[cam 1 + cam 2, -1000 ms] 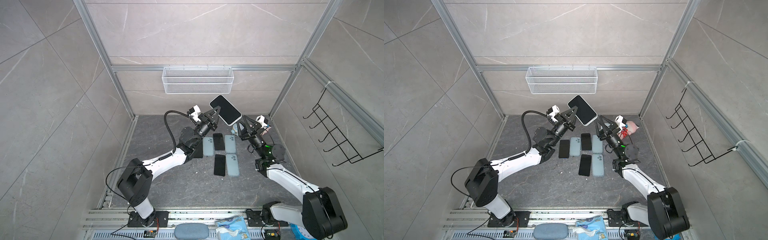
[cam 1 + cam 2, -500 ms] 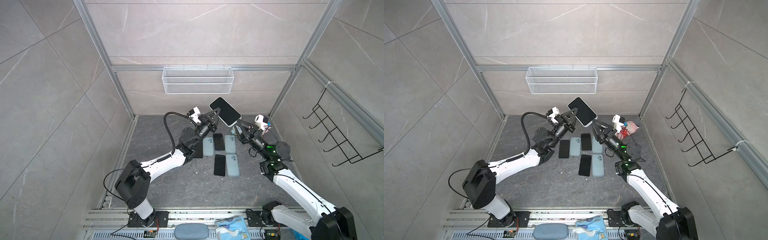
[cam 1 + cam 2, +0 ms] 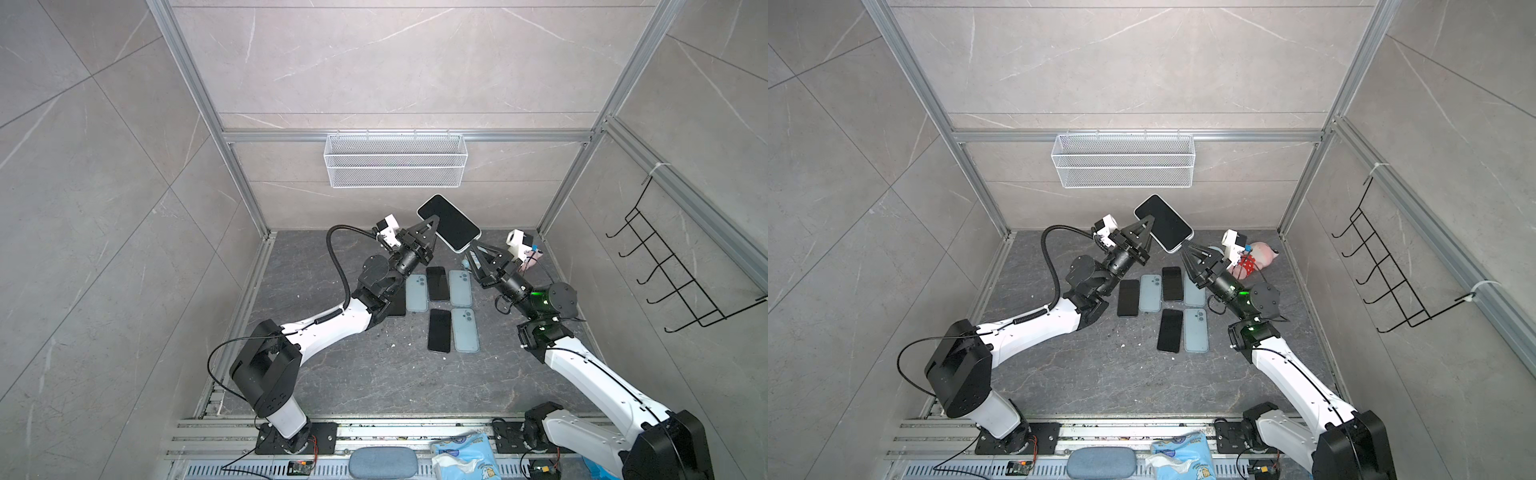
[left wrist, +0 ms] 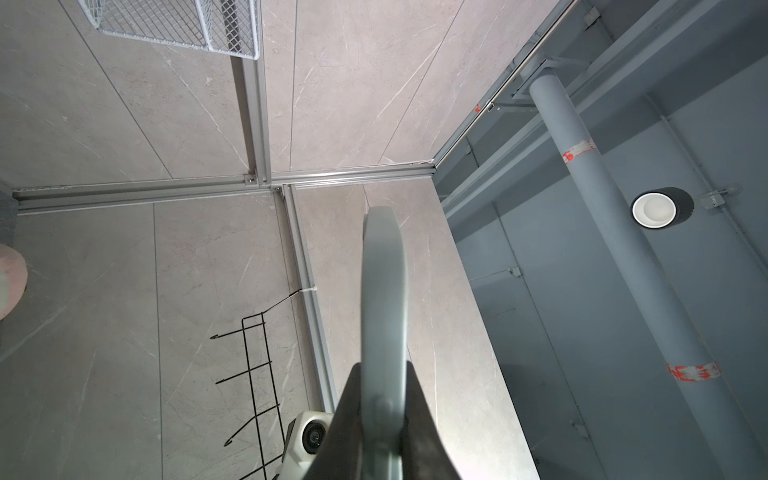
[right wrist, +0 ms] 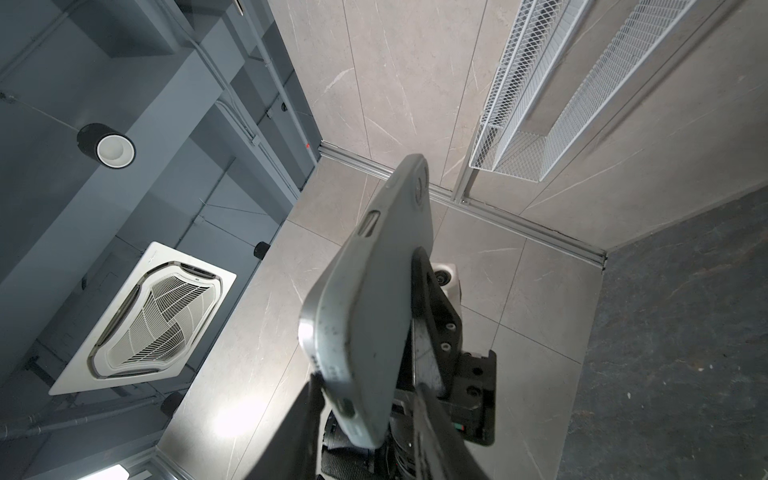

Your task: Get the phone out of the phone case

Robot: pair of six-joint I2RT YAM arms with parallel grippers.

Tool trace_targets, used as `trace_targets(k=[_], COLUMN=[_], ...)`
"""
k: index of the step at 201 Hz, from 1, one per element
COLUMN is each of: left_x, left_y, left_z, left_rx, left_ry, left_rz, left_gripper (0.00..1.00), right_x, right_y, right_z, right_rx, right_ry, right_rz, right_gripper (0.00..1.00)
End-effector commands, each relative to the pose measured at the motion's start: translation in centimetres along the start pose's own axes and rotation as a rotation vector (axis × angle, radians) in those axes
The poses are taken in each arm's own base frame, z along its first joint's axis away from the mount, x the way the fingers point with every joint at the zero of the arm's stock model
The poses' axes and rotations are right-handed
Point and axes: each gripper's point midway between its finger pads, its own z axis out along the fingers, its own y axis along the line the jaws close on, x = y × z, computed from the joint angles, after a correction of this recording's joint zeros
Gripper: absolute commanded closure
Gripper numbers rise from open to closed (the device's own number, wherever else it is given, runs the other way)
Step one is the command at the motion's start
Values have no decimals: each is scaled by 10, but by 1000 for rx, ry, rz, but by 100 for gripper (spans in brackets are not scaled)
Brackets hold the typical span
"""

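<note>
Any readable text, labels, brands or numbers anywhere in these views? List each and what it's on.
None legible.
Blue tissue pack: print too small to read.
Red-and-white tape on the pipe: marks blurred.
Ceiling air unit: small corner mark, unreadable.
Held phone: screen dark, no text.

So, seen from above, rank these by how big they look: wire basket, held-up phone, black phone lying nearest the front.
Wire basket, largest.
Held-up phone, next.
Black phone on the floor, smallest, though the held-up one is nearer the camera, so they may really match.
</note>
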Motion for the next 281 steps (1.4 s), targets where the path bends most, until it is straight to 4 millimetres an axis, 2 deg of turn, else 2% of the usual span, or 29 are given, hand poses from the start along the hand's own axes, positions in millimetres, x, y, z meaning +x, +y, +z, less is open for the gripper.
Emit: trace_targets(k=[1,102,171,237,281], left_x=[9,13,16,17,17], left_y=[-55,-56,-61,-64,-67], left_z=[-2,0,0,-1,-2], left_rx=[170,177,184,197,206], left_ry=[28,38,49,46,45], left_rz=[-18,-16,5,8,13], left_gripper=[100,100,100,100,100], right_x=[5,7,12,15,17], right_y=[-7,-19,-59,-81,-89], right_z=[2,4,-1,-3,-2], right_rx=[11,30,186,242,254], right_ry=[19,23,36,42,49], right_rz=[-4,2,25,55,67], right_gripper=[64,73,81,82,82])
